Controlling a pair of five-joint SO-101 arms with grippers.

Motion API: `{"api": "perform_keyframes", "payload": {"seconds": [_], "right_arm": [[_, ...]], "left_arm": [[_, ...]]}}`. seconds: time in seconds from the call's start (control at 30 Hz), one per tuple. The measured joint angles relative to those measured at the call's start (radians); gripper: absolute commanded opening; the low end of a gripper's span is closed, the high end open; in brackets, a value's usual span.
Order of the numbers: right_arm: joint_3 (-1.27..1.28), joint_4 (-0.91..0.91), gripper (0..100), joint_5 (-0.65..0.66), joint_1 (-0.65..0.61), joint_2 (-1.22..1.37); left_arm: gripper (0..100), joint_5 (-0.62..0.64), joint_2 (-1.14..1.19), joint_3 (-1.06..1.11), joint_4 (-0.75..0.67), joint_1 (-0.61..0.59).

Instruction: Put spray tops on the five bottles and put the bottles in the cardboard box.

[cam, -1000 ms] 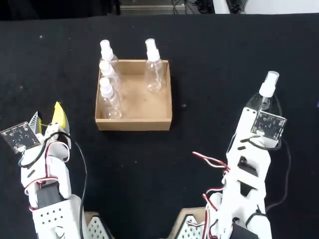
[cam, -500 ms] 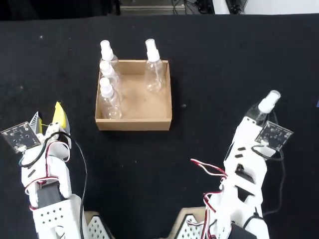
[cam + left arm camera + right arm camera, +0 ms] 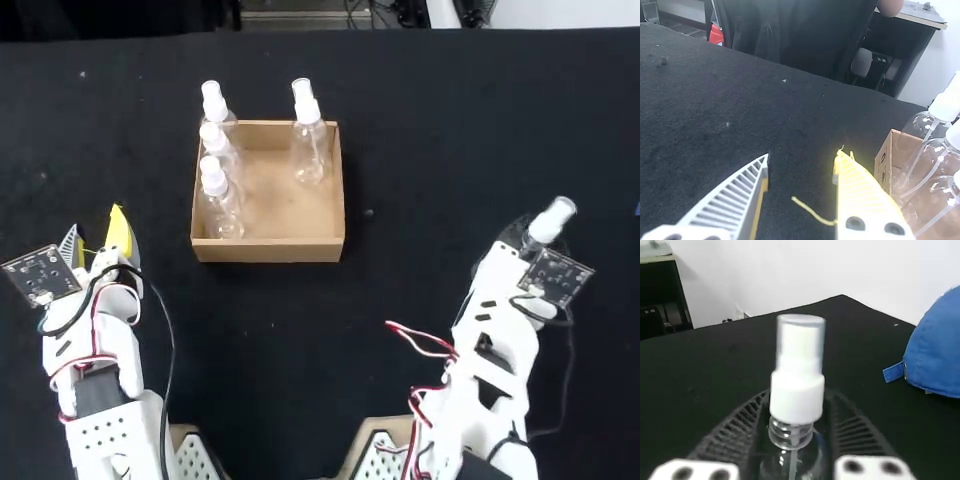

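While the right gripper (image 3: 522, 234) is opening around the neck of the fifth bottle (image 3: 790, 455), well off to the right of the cardboard box (image 3: 268, 248), the task looks to be on its last carry. The spray top (image 3: 797, 374) is already seated on this bottle, which leans away from the arm in the high view.

The left gripper (image 3: 802, 159) rests low over the black table (image 3: 420, 130) just off the box's near left corner, its jaws spread and nothing between them.

Farther on, the box holds four capped bottles. Three stand in a row along its left wall (image 3: 222, 202) (image 3: 219, 152) (image 3: 215, 112), and one stands at the far right corner (image 3: 310, 142).

The next move probably calls for gripping the bottle, lifting it over the box's right wall and lowering it upright into the bare near-right part of the floor. The wall's rim and the bottle at the far right corner are what could be knocked, and the leaning bottle may need righting before release.

A blue object (image 3: 935, 357) lies beyond the gripper in the right wrist view, away from the likely path.
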Motion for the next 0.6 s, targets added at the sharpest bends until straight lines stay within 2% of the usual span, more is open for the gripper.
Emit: {"api": "perform_keyframes", "payload": {"seconds": [0.43, 0.6], "right_arm": [[0.0, 0.034, 21.4, 0.0, -0.002, 0.002], [0.0, 0.048, 6.7, 0.003, -0.023, 0.002]], "left_arm": [[19, 0.0, -0.002, 0.0, 0.0, 0.0], [19, 0.0, -0.002, 0.0, 0.0, 0.0]]}}
